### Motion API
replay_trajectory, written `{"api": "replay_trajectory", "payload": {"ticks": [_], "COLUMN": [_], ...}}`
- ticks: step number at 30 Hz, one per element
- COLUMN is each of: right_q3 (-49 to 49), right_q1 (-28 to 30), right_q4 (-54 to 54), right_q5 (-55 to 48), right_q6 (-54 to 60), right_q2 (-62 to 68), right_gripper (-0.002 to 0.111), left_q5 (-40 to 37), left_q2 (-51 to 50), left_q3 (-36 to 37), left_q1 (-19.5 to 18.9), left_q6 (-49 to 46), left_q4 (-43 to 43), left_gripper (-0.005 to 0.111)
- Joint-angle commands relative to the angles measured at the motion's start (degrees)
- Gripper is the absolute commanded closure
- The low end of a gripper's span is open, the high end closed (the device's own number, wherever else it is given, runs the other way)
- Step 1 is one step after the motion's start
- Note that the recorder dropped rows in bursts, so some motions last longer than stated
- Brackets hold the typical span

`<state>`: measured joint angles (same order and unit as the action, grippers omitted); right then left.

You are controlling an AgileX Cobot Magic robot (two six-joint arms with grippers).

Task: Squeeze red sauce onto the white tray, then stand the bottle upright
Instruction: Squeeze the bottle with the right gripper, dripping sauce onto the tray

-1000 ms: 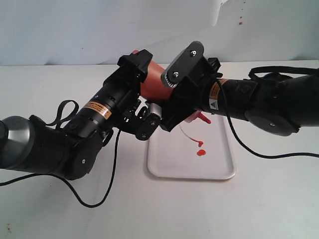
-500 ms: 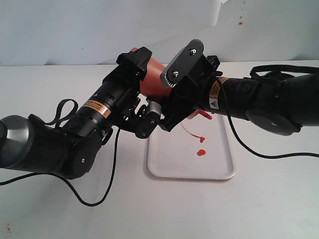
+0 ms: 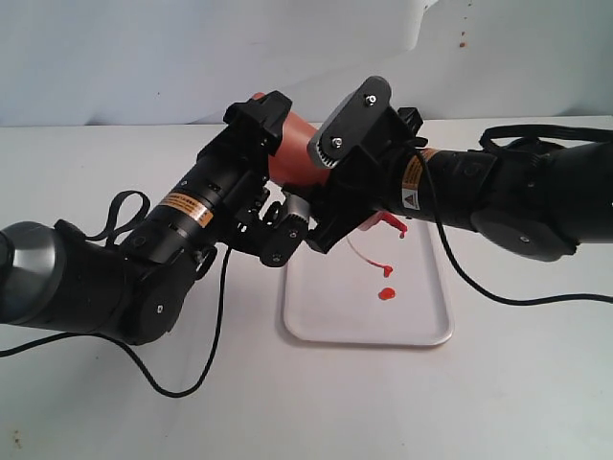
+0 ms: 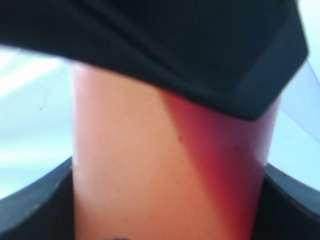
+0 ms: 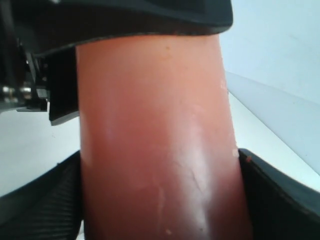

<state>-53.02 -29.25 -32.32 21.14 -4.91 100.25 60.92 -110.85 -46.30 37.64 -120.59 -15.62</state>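
The bottle (image 3: 291, 158), red-orange and translucent, hangs tilted above the far end of the white tray (image 3: 421, 326), its red nozzle tip (image 3: 394, 226) pointing down toward the tray. My left gripper (image 3: 276, 182) is shut on the bottle's rear part. My right gripper (image 3: 330, 177) is shut on it nearer the nozzle. Red sauce (image 3: 386, 293) lies as a glossy blob on the tray, with a smaller streak (image 3: 387, 267) just behind it. The bottle (image 4: 150, 175) fills the left wrist view between the dark fingers (image 4: 30, 200) of the left gripper (image 4: 167, 200). Likewise the bottle (image 5: 155, 150) fills the right gripper (image 5: 160, 200).
The tray lies on a white tabletop (image 3: 115, 412). A black cable (image 3: 196, 379) trails over the table left of the tray. A pale wall (image 3: 144, 57) stands behind, with small red specks (image 3: 462, 40) on it.
Both grippers and the bottle have hardly moved. The smaller red streak on the tray now sits a little farther back from the main blob.
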Motion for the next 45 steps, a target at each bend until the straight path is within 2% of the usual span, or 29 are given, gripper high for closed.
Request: {"api": "replay_trajectory", "payload": {"ticks": [1,12,14,16,18,19,20,21,32,34,36,37,39,42,43,45], "right_q3": [-0.43,-0.43,-0.43,-0.43,-0.43,-0.43,-0.43,-0.43,-0.43,-0.43,-0.43,-0.43,-0.43,-0.43,-0.43,-0.43], "right_q1": [0.03,0.03,0.03,0.03,0.03,0.03,0.03,0.03,-0.08,-0.08,-0.08,-0.08,-0.08,-0.08,-0.08,-0.08], "right_q4": [3.04,3.42,3.42,2.71,2.55,2.55,2.55,2.55,1.73,1.73,1.73,1.73,1.73,1.73,1.90,1.90], "right_q5": [0.88,0.88,0.18,-1.22,-2.19,-2.19,-2.06,-2.17,-2.40,-2.56,-3.16,-3.79,-5.34,-7.85,-7.97,-7.95], "right_q6": [-1.16,-1.04,0.57,2.32,5.24,6.42,6.99,7.67,7.91,7.77,7.77,7.77,7.77,7.77,7.56,7.67], "right_q2": [-1.09,-0.97,-0.01,1.09,1.27,1.27,1.27,1.27,1.27,1.27,1.27,1.27,1.27,1.27,1.27,1.27], "right_gripper": [0.108,0.108,0.102,0.083,0.048,0.025,0.011,0.003,0.004,0.008,0.018,0.028,0.051,0.099,0.108,0.107], "left_q5": [1.79,1.79,2.01,1.75,1.65,1.55,1.49,0.78,0.57,0.57,0.57,0.73,0.73,0.73,0.73,0.73], "left_q2": [0.61,0.61,0.61,0.61,0.61,0.61,0.61,0.61,0.61,0.61,0.61,0.61,0.61,0.61,0.61,0.61], "left_q3": [-0.63,-0.63,-0.63,-0.63,-0.63,-0.63,-0.63,-0.63,-0.63,-0.63,-0.63,-0.63,-0.63,-0.63,-0.63,-0.63], "left_q1": [0.29,0.29,0.29,0.29,0.29,0.29,0.29,0.29,0.29,0.29,0.29,0.29,0.29,0.29,0.29,0.29], "left_q6": [0.95,0.62,0.62,0.62,0.62,0.62,0.62,0.62,0.62,0.62,0.62,0.62,0.62,0.62,0.62,0.62], "left_q4": [-0.94,-0.41,-0.12,-0.14,1.06,1.13,1.13,1.13,1.37,1.37,1.37,1.38,1.38,1.38,1.38,1.38], "left_gripper": [0.107,0.107,0.107,0.107,0.107,0.107,0.107,0.107,0.107,0.107,0.107,0.107,0.107,0.107,0.107,0.107]}}
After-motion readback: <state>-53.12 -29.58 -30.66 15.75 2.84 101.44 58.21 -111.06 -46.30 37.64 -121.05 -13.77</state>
